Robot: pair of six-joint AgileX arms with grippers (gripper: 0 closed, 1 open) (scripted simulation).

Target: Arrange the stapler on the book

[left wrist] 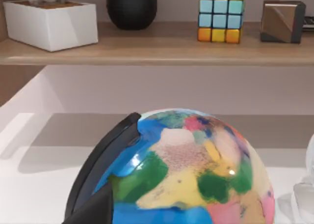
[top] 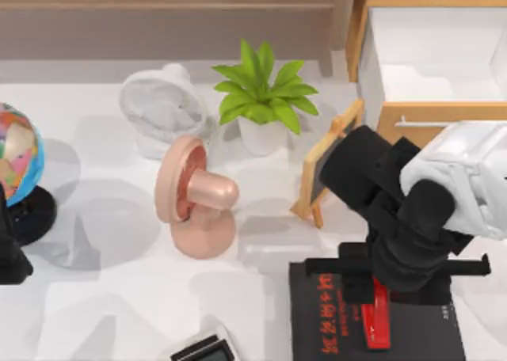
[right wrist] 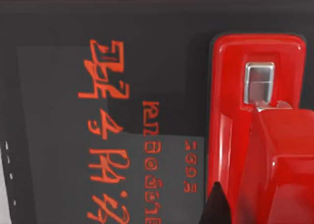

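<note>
The black book [top: 333, 329] with red characters lies at the table's front right, and its cover [right wrist: 59, 86] also appears in the right wrist view. The glossy red stapler [top: 376, 321] lies lengthwise on the book's cover, seen close up as the stapler [right wrist: 255, 52] from the right wrist. My right gripper [top: 379, 290] is directly over it, shut on the stapler, with one dark fingertip [right wrist: 216, 204] against its side. My left gripper [top: 12, 254] is parked at the table's far left edge beside the globe.
A colourful globe [top: 16, 151] stands far left, right in front of the left wrist camera [left wrist: 186, 175]. A pink fan [top: 194, 195], a white fan [top: 162, 108], a potted plant [top: 261, 96] and a wood-framed chalkboard [top: 325, 167] stand behind the book. An open drawer cabinet [top: 432, 60] is back right.
</note>
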